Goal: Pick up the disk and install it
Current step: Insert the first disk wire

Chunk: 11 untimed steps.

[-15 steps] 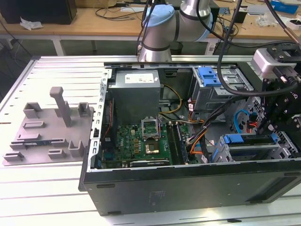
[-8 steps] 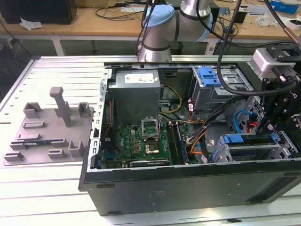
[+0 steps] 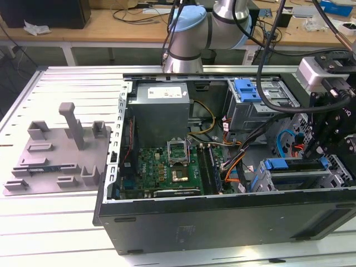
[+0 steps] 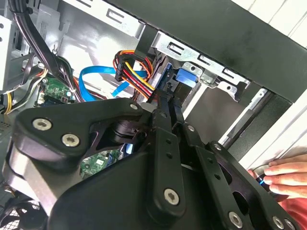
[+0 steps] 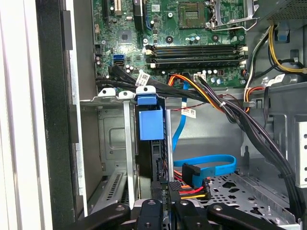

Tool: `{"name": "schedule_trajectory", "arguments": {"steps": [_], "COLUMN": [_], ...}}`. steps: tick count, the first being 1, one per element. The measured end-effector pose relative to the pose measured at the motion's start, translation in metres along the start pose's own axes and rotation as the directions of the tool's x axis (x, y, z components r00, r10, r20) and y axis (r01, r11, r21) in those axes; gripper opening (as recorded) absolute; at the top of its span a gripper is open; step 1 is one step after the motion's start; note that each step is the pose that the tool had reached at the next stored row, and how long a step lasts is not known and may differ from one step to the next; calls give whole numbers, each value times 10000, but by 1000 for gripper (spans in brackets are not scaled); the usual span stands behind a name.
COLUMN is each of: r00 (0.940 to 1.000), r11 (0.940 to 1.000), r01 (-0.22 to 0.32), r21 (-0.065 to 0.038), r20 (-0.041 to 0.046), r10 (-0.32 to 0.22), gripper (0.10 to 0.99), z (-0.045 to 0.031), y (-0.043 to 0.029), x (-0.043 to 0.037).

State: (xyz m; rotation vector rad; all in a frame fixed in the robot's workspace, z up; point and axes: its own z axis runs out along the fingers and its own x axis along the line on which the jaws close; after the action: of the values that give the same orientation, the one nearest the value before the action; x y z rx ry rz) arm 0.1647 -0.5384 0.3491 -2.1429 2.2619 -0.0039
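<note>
The disk point(image 3: 293, 164) stands on edge in the drive cage point(image 3: 289, 182) at the near corner of the open computer case, on the exterior view's right. Its blue carrier point(image 5: 150, 122) sits between the cage's metal rails, and the blue end tab point(image 4: 186, 77) shows beyond my fingertips. My gripper point(image 3: 321, 157) hangs over that cage, fingers drawn close together on the disk's edge point(image 5: 162, 177). In both wrist views the gripper point(image 4: 170, 99) point(image 5: 164, 197) lines up with the slot.
Orange, red and blue cables point(image 5: 201, 170) run close beside the slot. A second cage with a blue latch point(image 3: 247, 90) and a grey box point(image 3: 161, 105) sit further back. A grey fixture point(image 3: 61, 150) lies left of the case. A person's hand point(image 4: 283, 175) rests beside the case.
</note>
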Motion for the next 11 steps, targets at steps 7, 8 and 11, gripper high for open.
{"name": "schedule_trajectory", "arguments": {"steps": [7,8,11], "r00": [10000,10000,9999], "r11": [10000,10000,9999], "r01": [-67,-79,-119], "r21": [20,26,38], "r20": [0,0,0], "r10": [67,79,119], "gripper": [165,165,165], "z": [2,3,5], "y": [1,1,7], "x": [0,0,0]}}
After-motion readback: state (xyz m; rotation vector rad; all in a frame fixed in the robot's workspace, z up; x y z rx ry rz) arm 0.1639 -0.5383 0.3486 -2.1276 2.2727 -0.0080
